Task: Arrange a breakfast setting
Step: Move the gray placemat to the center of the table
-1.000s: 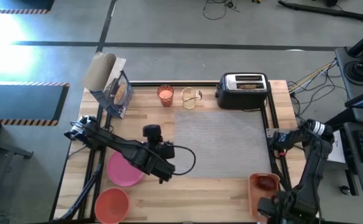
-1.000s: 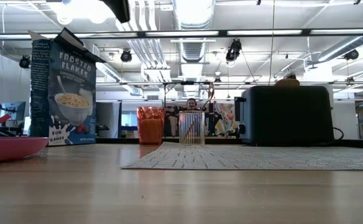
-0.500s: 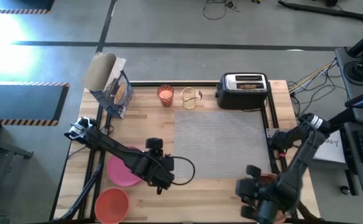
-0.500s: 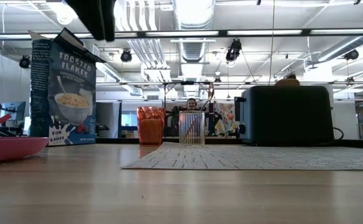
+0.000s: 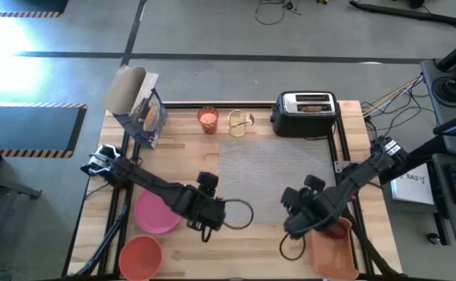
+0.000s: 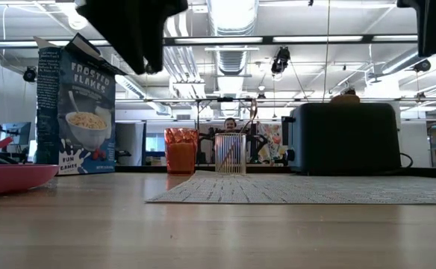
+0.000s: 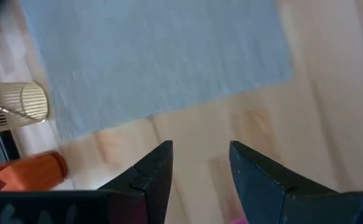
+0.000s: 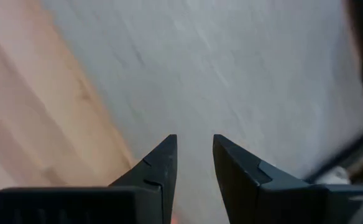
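right tool moved onto grey placemat | both tools apart, empty | wrist-only

Cereal box upright at the bench 10 o'clock corner (flap open). Toaster at 1 o'clock along the far edge. Orange bin at 5 o'clock, partly off the near edge. Clear empty cup standing upright at 12 o'clock.

Both arms are dark, jointed and slender, each with a thin black cable looping beside its wrist. The left gripper and right gripper each have two matte black, wedge-shaped fingers tapering to points.
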